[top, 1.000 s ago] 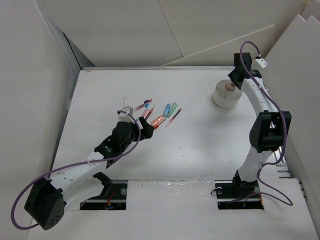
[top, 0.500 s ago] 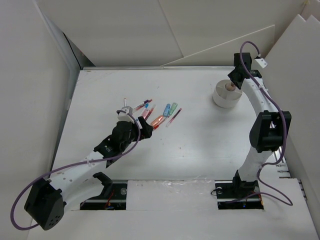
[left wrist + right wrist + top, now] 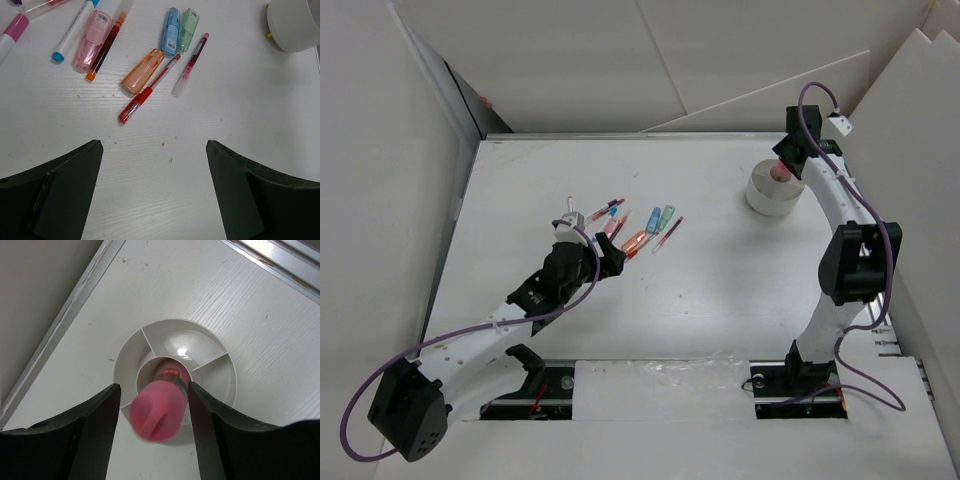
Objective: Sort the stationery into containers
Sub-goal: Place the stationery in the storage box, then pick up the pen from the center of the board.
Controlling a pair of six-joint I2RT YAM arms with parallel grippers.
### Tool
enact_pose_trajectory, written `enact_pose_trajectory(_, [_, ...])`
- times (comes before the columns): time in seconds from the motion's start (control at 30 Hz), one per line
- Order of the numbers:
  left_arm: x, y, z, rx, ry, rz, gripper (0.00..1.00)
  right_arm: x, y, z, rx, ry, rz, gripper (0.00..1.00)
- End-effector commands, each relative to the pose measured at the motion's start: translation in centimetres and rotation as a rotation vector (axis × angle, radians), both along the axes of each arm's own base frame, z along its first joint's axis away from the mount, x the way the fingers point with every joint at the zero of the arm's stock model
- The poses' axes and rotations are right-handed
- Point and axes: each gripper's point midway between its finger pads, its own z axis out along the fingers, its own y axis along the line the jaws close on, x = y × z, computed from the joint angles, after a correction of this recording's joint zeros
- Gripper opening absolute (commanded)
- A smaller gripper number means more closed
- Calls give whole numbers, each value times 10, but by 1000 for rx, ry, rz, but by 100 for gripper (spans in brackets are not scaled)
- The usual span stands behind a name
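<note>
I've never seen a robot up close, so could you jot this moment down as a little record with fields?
Right gripper: opening around pink-capped marker, above centre well of white divided cup
Left gripper: open, empty, hovering over table
Loose on table: red pen, orange case, pink case, blue case, green case, blue-tipped marker
In cup: visible outer compartments empty

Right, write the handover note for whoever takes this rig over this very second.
Left end effector: open, empty, above the table near the loose stationery.
Right end effector: fingers either side of a pink piece pointing into the divided cup's centre well; grip unclear.
Done: visible outer compartments hold nothing.
Left: seat the pink piece, then sort everything on the table.
</note>
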Motion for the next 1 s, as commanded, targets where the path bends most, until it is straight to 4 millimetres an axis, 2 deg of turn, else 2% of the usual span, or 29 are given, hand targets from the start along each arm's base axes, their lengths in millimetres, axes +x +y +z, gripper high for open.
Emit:
enact_pose_trajectory(0.0, [8, -3, 28, -29, -63, 7, 82, 4, 6, 23, -5, -67, 9, 63])
enact_pose_trajectory(0.17, [7, -2, 26, -24, -56, 7, 82, 3, 11, 28, -4, -76, 20, 73])
enact_pose_trajectory(0.3, [8, -1, 26, -21, -58, 15, 82, 0, 20, 36, 4, -92, 32, 73])
enact_pose_trajectory(0.4, [9, -1, 22, -9, -42, 15, 82, -15, 39, 49, 15, -119, 67, 72])
enact_pose_trajectory(0.47, [11, -3, 20, 0, -31, 15, 80, -23, 52, 59, 29, -159, 89, 67])
enact_pose_trajectory(0.5, [12, -4, 15, 15, -11, 15, 79, -28, 66, 62, 44, -178, 112, 62])
enact_pose_trajectory(0.53, [14, -6, 17, 16, -11, 15, 77, -38, 73, 67, 56, -208, 124, 48])
enact_pose_trajectory(0.57, [15, -6, 13, 24, 0, 14, 73, -43, 82, 67, 69, -220, 153, 40])
enact_pose_trajectory(0.6, [17, -8, 7, 38, 18, 14, 70, -49, 102, 67, 101, -234, 198, 32])
enact_pose_trajectory(0.67, [19, -9, 1, 62, 37, 10, 64, -64, 120, 66, 132, -274, 260, 17])
enact_pose_trajectory(0.73, [21, -10, -2, 71, 48, 10, 63, -77, 146, 63, 151, -286, 331, 12])
enact_pose_trajectory(0.8, [22, -11, -5, 74, 52, 10, 62, -93, 161, 57, 157, -280, 375, 5])
enact_pose_trajectory(0.83, [22, -11, -8, 79, 59, 9, 62, -100, 175, 57, 158, -285, 408, 3])
enact_pose_trajectory(0.87, [24, -12, -4, 81, 49, 5, 62, -107, 179, 55, 157, -290, 420, 1])
enact_pose_trajectory(0.97, [23, -11, -10, 110, 70, -1, 62, -124, 191, 54, 151, -292, 454, 0])
